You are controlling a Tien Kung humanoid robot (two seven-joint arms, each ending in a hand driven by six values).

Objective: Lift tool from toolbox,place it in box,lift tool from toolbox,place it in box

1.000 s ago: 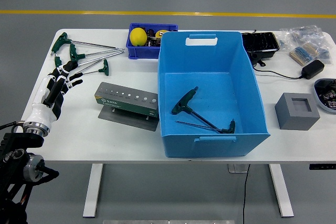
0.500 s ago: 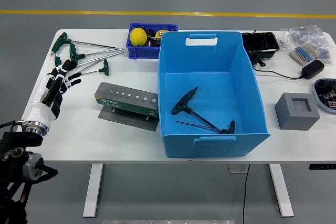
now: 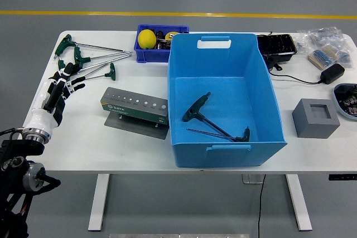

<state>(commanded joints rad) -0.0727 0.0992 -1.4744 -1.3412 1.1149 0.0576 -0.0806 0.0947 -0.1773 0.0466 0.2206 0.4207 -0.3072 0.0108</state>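
Note:
A large blue box (image 3: 268, 112) stands mid-table. Two green-handled T-wrenches (image 3: 207, 121) lie on its floor. Several more green-handled T-wrenches (image 3: 89, 54) lie loose at the table's far left. A green tool holder (image 3: 134, 106) with a row of sockets rests on a grey plate left of the box. My left hand (image 3: 64, 82) hovers over the table's left side, fingers spread and holding nothing, just in front of the loose wrenches. My right arm is out of view.
A small blue bin (image 3: 145, 54) with a yellow ball (image 3: 146, 38) stands behind the box. A grey foam block (image 3: 315, 117), a black tray (image 3: 275, 45), a charger (image 3: 333, 72) and bagged parts (image 3: 326, 43) lie at the right.
My left hand has drawn slightly left and back toward the table's left edge. Nothing else has moved.

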